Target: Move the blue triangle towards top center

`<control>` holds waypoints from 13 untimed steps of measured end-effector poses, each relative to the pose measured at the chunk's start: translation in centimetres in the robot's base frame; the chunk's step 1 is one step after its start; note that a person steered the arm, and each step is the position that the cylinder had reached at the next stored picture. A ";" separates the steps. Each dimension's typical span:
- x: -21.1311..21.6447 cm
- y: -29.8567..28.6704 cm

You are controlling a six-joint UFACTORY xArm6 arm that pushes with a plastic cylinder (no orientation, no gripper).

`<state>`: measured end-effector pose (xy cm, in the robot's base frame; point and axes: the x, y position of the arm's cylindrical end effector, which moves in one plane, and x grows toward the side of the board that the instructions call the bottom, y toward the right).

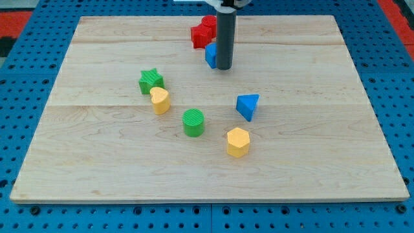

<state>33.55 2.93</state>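
Note:
The blue triangle [248,106] lies on the wooden board [97,149], right of centre. My tip [224,67] stands near the view's top centre, above and a little left of the triangle, well apart from it. The rod partly hides a second blue block [210,55] on its left side; its shape cannot be made out. Two red blocks [202,33] sit just above that, at the board's top centre.
A green star [151,81] and a yellow heart-like block [160,100] touch at the left of centre. A green cylinder [193,123] stands at the middle. A yellow hexagon [237,142] lies below the blue triangle.

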 end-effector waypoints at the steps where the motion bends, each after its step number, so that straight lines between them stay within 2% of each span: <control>1: -1.6 -0.2; 2: -1.5 -0.9; 3: 1.8 5.3; 5: 13.0 9.8; 6: 14.3 9.0; 8: 12.5 1.8; 10: 9.7 3.9; 11: 8.0 3.1; 12: 7.8 -1.4; 13: 7.4 -2.0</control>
<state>40.98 0.91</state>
